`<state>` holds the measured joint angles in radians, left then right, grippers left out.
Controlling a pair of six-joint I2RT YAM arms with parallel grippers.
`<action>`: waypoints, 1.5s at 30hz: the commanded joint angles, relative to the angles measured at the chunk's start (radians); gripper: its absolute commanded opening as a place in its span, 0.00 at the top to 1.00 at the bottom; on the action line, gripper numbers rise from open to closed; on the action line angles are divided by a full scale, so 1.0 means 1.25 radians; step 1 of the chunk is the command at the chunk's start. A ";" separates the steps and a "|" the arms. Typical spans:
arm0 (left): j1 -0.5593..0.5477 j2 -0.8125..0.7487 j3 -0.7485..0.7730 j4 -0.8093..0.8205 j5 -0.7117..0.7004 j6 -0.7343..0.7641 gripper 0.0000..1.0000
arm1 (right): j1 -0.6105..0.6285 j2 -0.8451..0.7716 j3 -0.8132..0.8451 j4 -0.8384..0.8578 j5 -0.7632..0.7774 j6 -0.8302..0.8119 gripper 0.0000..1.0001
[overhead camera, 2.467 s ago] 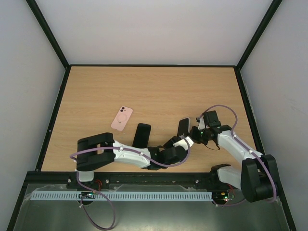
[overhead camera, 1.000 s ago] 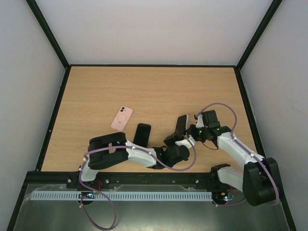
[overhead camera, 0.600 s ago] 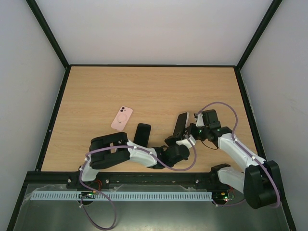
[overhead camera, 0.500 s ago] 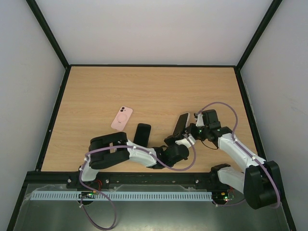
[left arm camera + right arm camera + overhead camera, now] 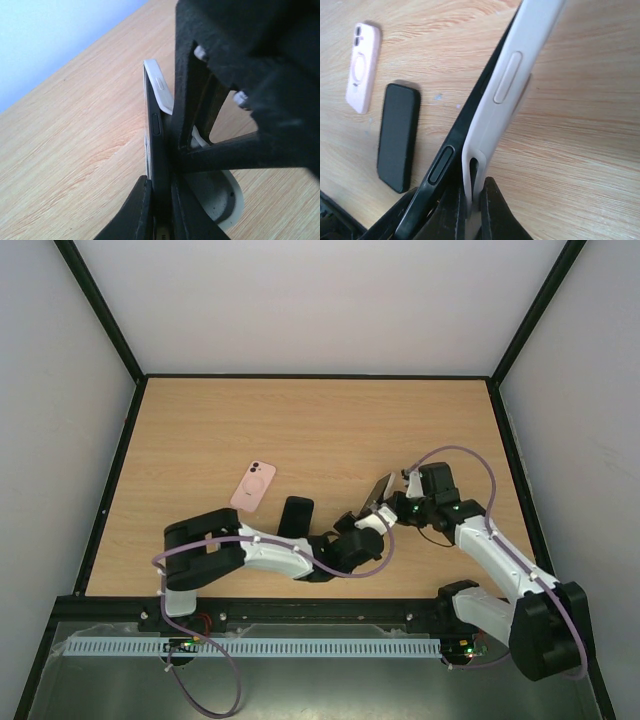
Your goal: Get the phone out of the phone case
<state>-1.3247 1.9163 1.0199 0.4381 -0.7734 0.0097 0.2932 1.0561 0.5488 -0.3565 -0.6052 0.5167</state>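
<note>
Top: wood-grain bench [image 5: 300, 420], pale walls [image 5: 300, 300], black frame [image 5: 112, 480]; pink handset [image 5: 254, 486] and black handset [image 5: 295, 519] lying flat.
Left wrist: left end effector [image 5: 161, 190] clamped on phone [image 5: 156, 140], raised off bench.
Right wrist: right end effector [image 5: 471, 192] pinching case [image 5: 515, 75], its edge parted from phone.

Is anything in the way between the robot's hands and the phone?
Nothing that I can see. The left gripper pinches the phone, and the right gripper pinches the case, which is partly split from the phone.
</note>
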 commanded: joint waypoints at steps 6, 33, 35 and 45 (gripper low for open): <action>0.043 -0.150 -0.037 0.001 -0.043 -0.131 0.98 | 0.004 -0.047 0.085 -0.133 0.052 -0.114 0.98; 0.104 -0.382 -0.183 -0.072 0.026 -0.343 0.98 | -0.002 0.061 0.271 -0.208 0.135 -0.195 0.98; 0.100 -0.411 -0.205 -0.079 0.018 -0.358 0.98 | -0.009 0.073 0.268 -0.202 0.144 -0.195 0.98; 0.086 -0.527 -0.299 -0.138 -0.010 -0.431 0.98 | -0.029 0.139 0.167 -0.108 0.116 -0.138 0.98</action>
<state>-1.2087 1.3117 0.6842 0.2668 -0.7311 -0.4679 0.2684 1.1809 0.8066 -0.5522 -0.4358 0.3035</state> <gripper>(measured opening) 0.057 0.022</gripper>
